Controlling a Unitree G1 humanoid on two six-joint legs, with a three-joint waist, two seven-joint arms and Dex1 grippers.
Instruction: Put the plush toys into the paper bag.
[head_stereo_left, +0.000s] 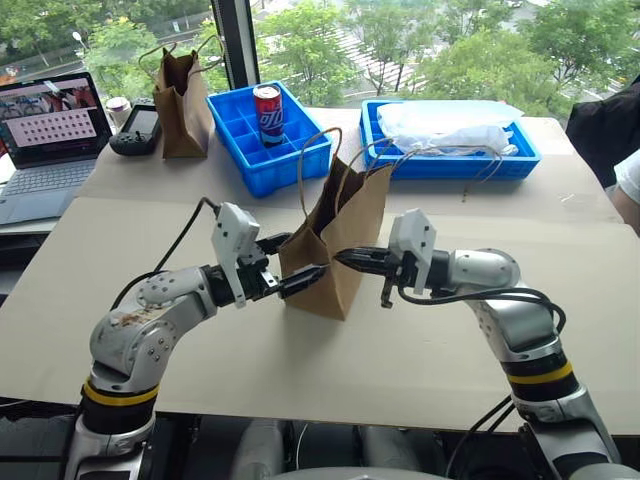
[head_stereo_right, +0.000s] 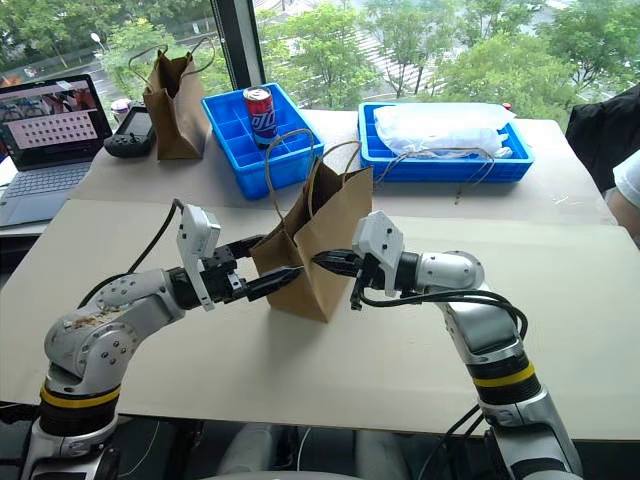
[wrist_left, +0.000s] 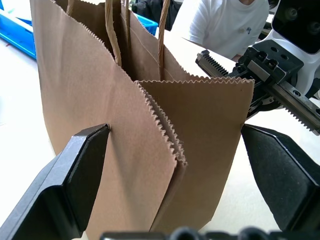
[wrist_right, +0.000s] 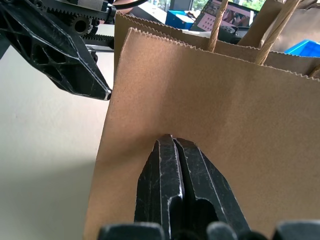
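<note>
The cardboard-covered table (head_stereo_left: 300, 380) carries everything, and near its middle stands the wide brown paper bag (head_stereo_left: 335, 245), upright, mouth partly folded in, twine handles (head_stereo_left: 318, 150) looping above. I cannot find the plush toys on the tabletop; whether they already lie inside the bag is hidden. Behind are two blue trays: one compartment tray (head_stereo_left: 265, 135) holding a soda can (head_stereo_left: 267, 112), one (head_stereo_left: 450, 150) with a white plastic bag. A narrower paper bag (head_stereo_left: 182, 105) stands far left beside a laptop (head_stereo_left: 50, 140).

The left gripper (head_stereo_left: 300, 262) stands wide open, its fingers straddling the bag's near edge. The right gripper (head_stereo_left: 350, 258) is closed, tips pressed against the bag's flat side — apparently pinching nothing.

The step looks like steadying or opening the bag: close the left on one wall only, gently, so the paper neither crumples nor tips.
</note>
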